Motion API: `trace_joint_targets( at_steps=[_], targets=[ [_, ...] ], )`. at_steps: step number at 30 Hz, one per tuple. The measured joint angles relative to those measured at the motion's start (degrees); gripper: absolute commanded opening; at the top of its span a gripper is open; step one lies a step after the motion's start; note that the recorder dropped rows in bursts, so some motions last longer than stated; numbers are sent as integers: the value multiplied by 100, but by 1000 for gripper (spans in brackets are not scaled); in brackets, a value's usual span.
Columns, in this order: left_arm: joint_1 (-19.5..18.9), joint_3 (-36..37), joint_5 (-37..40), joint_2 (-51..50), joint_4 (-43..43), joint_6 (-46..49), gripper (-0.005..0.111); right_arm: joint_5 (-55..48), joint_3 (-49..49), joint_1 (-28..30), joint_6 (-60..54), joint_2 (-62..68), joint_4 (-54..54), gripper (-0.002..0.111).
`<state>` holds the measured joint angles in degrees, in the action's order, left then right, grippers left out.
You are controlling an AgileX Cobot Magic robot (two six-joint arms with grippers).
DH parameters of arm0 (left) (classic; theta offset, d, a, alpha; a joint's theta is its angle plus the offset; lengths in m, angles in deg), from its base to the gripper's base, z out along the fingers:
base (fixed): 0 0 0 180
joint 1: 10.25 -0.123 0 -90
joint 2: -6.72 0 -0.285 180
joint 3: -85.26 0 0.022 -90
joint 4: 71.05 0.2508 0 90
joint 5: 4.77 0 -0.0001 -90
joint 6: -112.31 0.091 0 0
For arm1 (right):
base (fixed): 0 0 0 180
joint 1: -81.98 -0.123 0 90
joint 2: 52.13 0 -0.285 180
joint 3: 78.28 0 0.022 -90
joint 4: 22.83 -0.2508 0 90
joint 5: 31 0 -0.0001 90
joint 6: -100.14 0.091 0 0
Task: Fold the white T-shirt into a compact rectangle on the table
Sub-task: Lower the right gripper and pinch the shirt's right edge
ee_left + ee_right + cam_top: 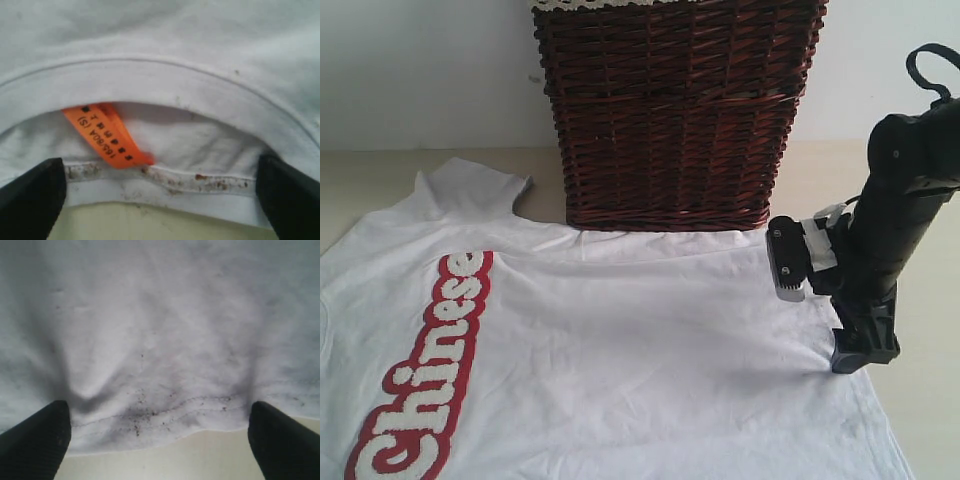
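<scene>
White T-shirt (620, 350) flat on the table (932, 400), one edge touching the wicker basket (670, 110), we note right gripper (157, 405) beside the basket's bottom corner, jaws wide over the hem (cloth puckered between), left gripper (160, 160) jaws equally wide astride the collar by the orange tag (107, 135).

Up at twelve o'clock, a plain pale wall (420, 70) runs across the back, softly and evenly lit. Below it the matte beige bench (360, 185) shows at ten o'clock and again down the three o'clock edge. At twelve, in front of the wall, a dark red-brown wicker basket (670, 110) stands upright on the bench, white lace trim (610, 4) peeking over its rim.
</scene>
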<state>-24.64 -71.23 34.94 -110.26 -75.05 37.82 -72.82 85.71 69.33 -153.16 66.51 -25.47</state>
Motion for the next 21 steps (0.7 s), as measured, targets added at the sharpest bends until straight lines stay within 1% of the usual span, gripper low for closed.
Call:
trace_joint_targets(
  at_steps=[7,19,21],
  targets=[
    [0,0,0,0,0,0,104,80,21,0,-11,120,11,90],
    [0,0,0,-9,0,0,104,-96,95,13,-22,208,11,90],
    [5,0,0,-9,0,0,104,-280,95,13,-120,233,0,90]
  ],
)
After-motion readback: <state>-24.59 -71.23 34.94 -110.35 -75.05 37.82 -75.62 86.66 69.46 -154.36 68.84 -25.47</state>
